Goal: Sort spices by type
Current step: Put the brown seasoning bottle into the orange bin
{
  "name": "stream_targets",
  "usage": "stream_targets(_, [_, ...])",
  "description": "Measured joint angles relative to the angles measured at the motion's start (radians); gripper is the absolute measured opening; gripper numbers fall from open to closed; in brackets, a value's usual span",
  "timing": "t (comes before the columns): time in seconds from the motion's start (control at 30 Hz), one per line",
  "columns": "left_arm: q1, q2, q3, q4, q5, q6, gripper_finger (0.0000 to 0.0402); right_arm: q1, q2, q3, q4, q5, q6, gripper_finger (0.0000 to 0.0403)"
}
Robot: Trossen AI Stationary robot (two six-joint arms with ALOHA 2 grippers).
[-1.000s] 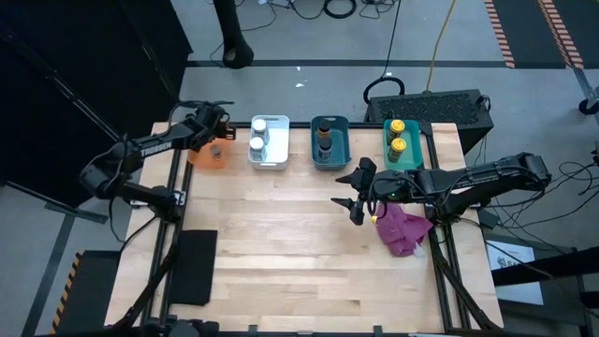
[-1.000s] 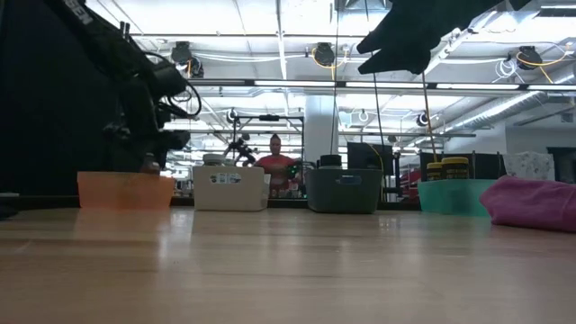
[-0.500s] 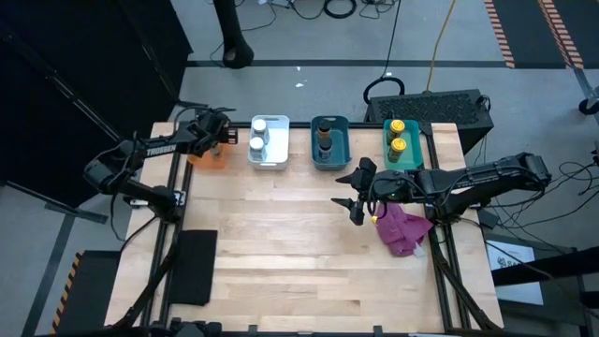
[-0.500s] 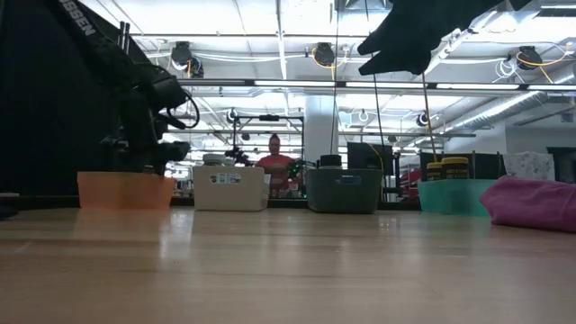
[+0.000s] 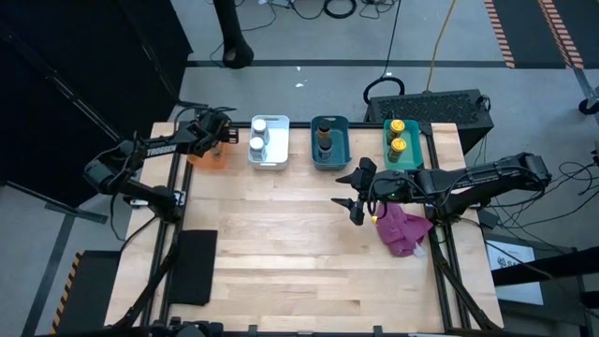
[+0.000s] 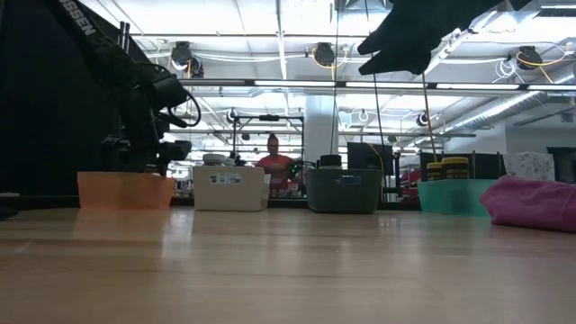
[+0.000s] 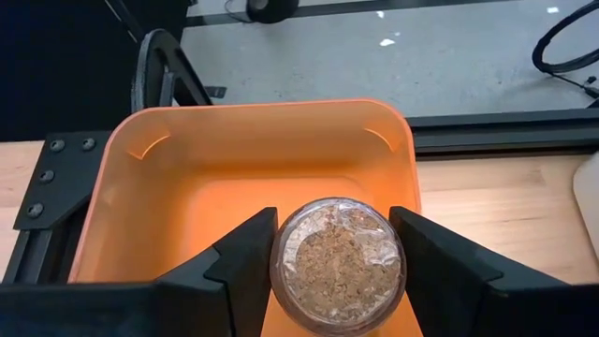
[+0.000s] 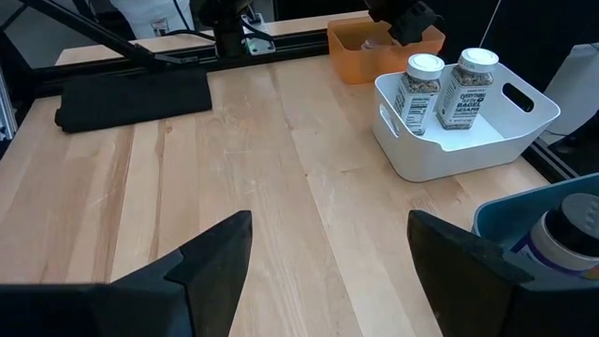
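Near the table's far-left corner, the left gripper (image 7: 323, 281) holds a spice jar (image 7: 338, 264) upright, jaws pinching it, directly above the orange bin (image 7: 245, 164); right gripper (image 8: 328, 253) idles spread.

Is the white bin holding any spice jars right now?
Yes. The white bin holds two white-lidded spice jars, standing upright side by side; the high view shows both lids inside it.

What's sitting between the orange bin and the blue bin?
The white bin, holding two white-lidded spice jars, sits between the orange bin and the blue bin, seen in the high view.
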Motion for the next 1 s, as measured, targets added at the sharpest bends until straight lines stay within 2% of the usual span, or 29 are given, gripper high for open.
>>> stream_targets(1.0, [0.000, 0.000, 0.000, -0.001, 0.008, 0.029, 0.0212, 0.000, 0.000, 0.000, 0.000, 0.000, 0.000, 0.0267])
